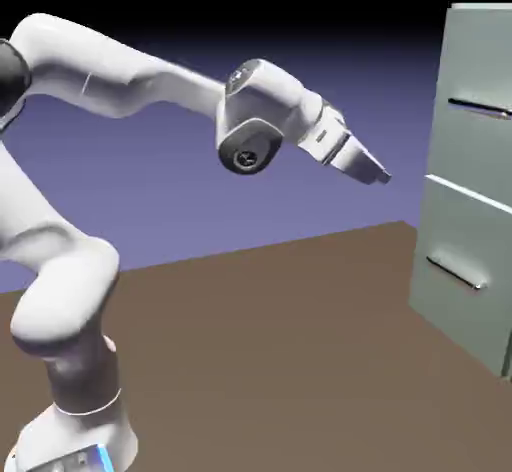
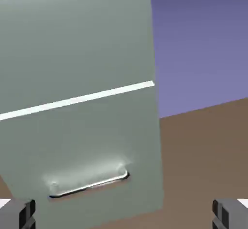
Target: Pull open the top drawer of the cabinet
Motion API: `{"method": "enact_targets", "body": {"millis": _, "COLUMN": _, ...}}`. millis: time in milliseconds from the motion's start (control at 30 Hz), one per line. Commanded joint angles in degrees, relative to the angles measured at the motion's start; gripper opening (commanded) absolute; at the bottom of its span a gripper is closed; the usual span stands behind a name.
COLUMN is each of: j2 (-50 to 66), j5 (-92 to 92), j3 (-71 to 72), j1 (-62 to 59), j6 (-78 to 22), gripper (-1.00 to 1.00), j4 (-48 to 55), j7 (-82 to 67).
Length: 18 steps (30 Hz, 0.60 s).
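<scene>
The cabinet [image 1: 470, 220] stands at the right edge of the exterior view, tall and pale grey-green. Its top drawer [image 1: 482, 145] carries a thin bar handle [image 1: 480, 110]. My gripper [image 1: 378, 173] hangs in the air well to the left of the cabinet, at about the top drawer's lower half, pointing right and slightly down, touching nothing. In the hand view the top drawer's front [image 2: 77, 39] fills the upper left above a white seam [image 2: 77, 99]. My gripper [image 2: 124, 216] is open, with nothing between its fingertips [image 2: 19, 213].
Below the seam lies the lower drawer [image 2: 97, 145] with its own bar handle [image 2: 89, 184], which also shows in the exterior view as the lower handle [image 1: 455, 272]. The brown table [image 1: 280, 340] stretches between the arm's base and the cabinet.
</scene>
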Motion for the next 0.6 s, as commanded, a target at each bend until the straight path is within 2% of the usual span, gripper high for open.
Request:
{"method": "enact_targets", "body": {"millis": 0, "j2": 0.1, "j5": 2.5, "j3": 1.8, "j1": -1.9, "j6": -0.1, "gripper": 0.00, "j4": 1.1, "j7": -0.7}}
{"method": "enact_targets", "body": {"millis": 567, "j2": 2.7, "j5": 44.9, "j3": 31.8, "j1": -33.7, "j6": -1.6, "gripper": 0.00, "j4": 20.0, "j7": -13.1}}
